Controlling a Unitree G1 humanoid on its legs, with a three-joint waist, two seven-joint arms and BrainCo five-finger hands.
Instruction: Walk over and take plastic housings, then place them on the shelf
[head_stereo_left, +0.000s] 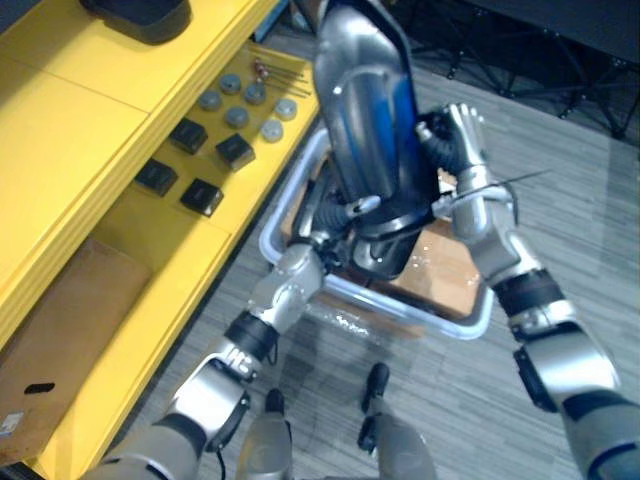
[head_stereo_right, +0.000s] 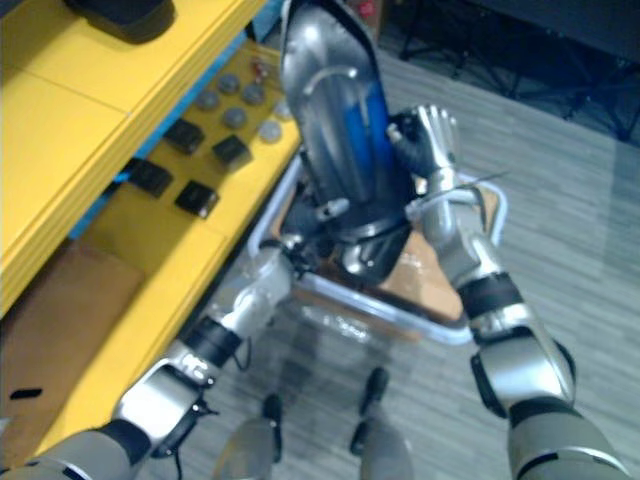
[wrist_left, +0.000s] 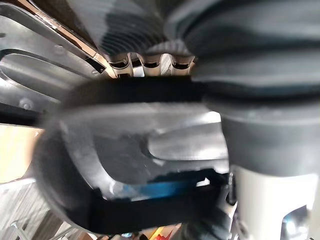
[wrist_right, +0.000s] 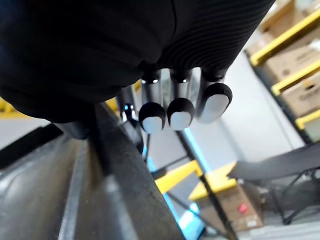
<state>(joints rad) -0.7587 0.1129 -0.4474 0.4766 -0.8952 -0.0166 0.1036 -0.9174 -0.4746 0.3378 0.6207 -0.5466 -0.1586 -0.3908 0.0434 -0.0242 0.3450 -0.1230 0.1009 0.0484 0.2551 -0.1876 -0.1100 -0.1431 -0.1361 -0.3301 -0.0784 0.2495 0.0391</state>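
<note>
Since the plastic housing (head_stereo_left: 365, 110) is up in the air, nearly on end just off the yellow shelf (head_stereo_left: 90, 150), the trick is swinging it over without letting it tip. The right hand (head_stereo_left: 458, 140) presses against the rim facing away from the shelf. The left hand (wrist_left: 235, 40) props the bottom end, but I can't tell its grip. I'd aim for bare shelf, clear of the black boxes (head_stereo_left: 235, 150) and grey discs (head_stereo_left: 237, 117).
</note>
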